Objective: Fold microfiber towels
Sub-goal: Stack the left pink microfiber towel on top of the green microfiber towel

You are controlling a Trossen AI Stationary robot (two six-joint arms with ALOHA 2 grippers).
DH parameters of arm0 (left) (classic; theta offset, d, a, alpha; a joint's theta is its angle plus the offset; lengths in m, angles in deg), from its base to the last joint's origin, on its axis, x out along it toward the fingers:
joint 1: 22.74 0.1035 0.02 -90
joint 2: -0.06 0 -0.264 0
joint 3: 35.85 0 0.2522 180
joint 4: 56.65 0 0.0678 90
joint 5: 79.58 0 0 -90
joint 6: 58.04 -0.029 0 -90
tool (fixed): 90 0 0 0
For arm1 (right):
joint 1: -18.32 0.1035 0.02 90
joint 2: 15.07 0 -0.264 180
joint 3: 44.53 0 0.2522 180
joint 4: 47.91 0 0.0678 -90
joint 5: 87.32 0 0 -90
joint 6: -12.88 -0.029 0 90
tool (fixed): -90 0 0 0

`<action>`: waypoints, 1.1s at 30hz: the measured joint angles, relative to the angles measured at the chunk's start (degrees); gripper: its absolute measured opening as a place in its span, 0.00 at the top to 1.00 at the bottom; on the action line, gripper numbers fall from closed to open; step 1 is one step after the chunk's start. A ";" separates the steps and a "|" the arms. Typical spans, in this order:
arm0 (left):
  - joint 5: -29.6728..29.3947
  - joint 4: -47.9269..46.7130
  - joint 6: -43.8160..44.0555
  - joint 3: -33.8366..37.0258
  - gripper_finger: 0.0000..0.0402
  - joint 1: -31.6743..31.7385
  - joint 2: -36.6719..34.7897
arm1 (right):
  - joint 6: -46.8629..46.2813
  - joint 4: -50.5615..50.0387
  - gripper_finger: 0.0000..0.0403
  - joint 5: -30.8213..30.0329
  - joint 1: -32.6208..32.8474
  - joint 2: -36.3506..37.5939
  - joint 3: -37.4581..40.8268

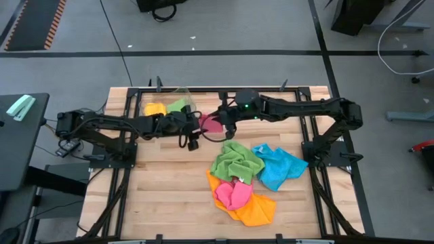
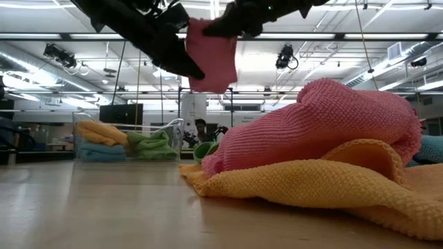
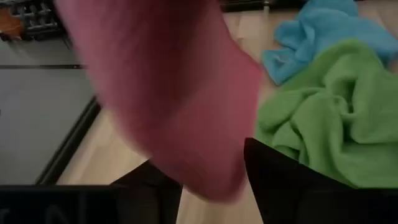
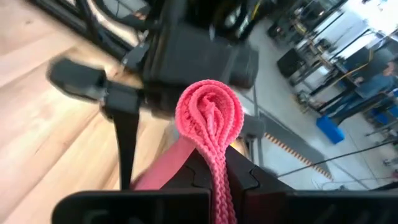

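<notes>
A pink microfiber towel (image 1: 210, 123) hangs in the air over the table's far middle, with my right gripper (image 4: 214, 171) shut on it. My left gripper (image 3: 211, 186) stands open right beside it on the left, its fingers on either side of the towel's hanging end (image 2: 211, 62). More towels lie heaped on the table at the near right: green (image 1: 236, 161), blue (image 1: 279, 167), pink (image 1: 232, 195) and orange (image 1: 256, 210). My right gripper pinches the pink towel between its two fingers at a bunched fold of several layers (image 4: 216, 158). A rounded loop of the fold (image 4: 208, 115) sticks out past the fingertips. The fingers come about level from the table's right. The towel hangs below, clear of the table. My left gripper: whether its open fingers (image 3: 280, 180) touch the towel, I cannot tell.
A clear plastic bin (image 1: 168, 106) at the far left holds folded yellow and green towels. Bare wood lies at the near left of the table (image 1: 163, 196). Beyond the table, in the room, a person stands far off (image 4: 373, 84).
</notes>
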 joint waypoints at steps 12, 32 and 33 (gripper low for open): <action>-12.30 -0.88 7.54 7.83 0.65 2.01 -6.47 | 0.63 0.82 0.97 1.39 -2.63 -1.22 -0.01; 4.97 4.93 11.37 7.85 0.77 22.84 9.33 | 1.22 -3.17 0.96 0.89 -5.89 -0.10 -0.05; 6.58 5.20 11.44 7.85 0.77 22.65 9.72 | 1.22 -3.31 0.96 0.89 -6.01 -0.10 -0.05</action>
